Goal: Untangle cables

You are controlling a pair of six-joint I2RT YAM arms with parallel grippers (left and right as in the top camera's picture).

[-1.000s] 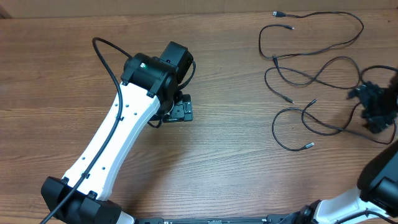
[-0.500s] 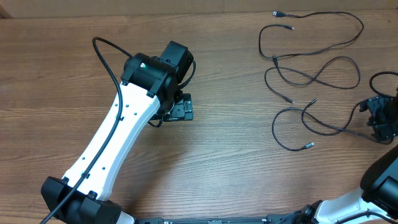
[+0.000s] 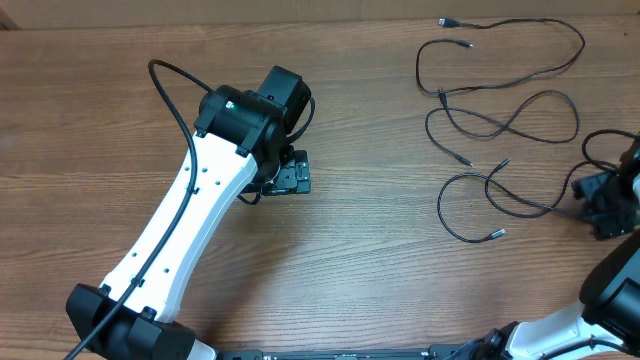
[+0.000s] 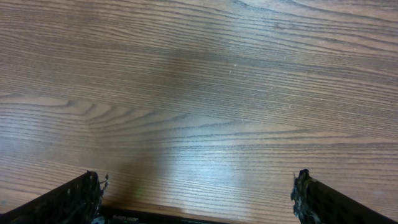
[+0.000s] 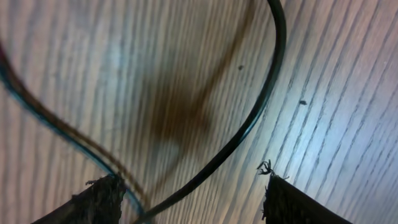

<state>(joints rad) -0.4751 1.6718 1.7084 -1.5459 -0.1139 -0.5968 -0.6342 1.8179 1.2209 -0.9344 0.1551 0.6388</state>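
Several thin black cables (image 3: 497, 127) lie as long loose strands over the far right of the wooden table (image 3: 380, 260), small plug ends showing. My right gripper (image 3: 603, 203) sits low at the right edge, over the strand that runs off to the right. In the right wrist view one black cable (image 5: 252, 115) curves down between the fingers of that gripper (image 5: 191, 186), whose jaws stand apart without clamping it. A thinner blurred strand (image 5: 37, 115) passes the left finger. My left gripper (image 3: 292, 178) is open over bare wood (image 4: 199, 93), far from the cables.
The white left arm (image 3: 190, 210) stretches from the near left corner toward the table's middle, a thick black cable (image 3: 175, 100) arching along it. The right arm's base (image 3: 610, 290) fills the near right corner.
My right gripper has moved toward the table's near edge, and its jaws have narrowed somewhat. The cable loop at the far right shifted with it. The left arm has not moved.
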